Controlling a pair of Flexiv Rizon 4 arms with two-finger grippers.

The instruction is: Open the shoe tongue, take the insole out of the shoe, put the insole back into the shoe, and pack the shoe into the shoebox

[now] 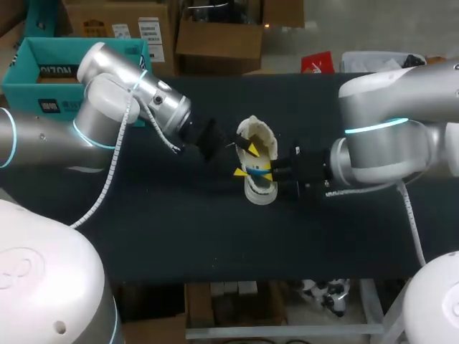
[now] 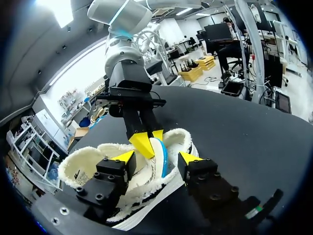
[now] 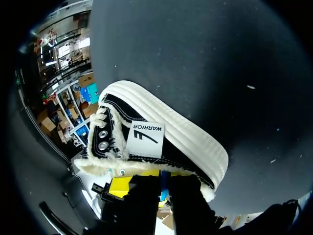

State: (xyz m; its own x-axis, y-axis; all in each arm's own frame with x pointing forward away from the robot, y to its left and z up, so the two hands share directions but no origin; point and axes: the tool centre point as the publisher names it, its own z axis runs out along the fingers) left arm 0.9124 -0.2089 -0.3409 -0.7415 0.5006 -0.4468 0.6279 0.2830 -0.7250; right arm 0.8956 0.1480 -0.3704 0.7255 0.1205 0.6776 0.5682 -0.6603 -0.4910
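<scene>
A black-and-white shoe (image 1: 259, 136) with cream fleece lining lies in the middle of the black table. My right gripper (image 1: 267, 169) comes in from the right. It is shut on the blue-edged insole (image 1: 257, 173), which stands up out of the shoe's opening. In the left wrist view its yellow tips (image 2: 149, 138) pinch the insole (image 2: 161, 156) just ahead of my own fingers. My left gripper (image 2: 156, 157) is open, its fingers on either side of the shoe's rim. From the right wrist the shoe's side (image 3: 161, 147) shows, with a blue strip of the insole (image 3: 165, 182) between the dark fingers.
A teal open box (image 1: 43, 79) stands at the table's back left, behind my left arm. Bare black tabletop (image 1: 179, 236) stretches in front of the shoe toward the near edge.
</scene>
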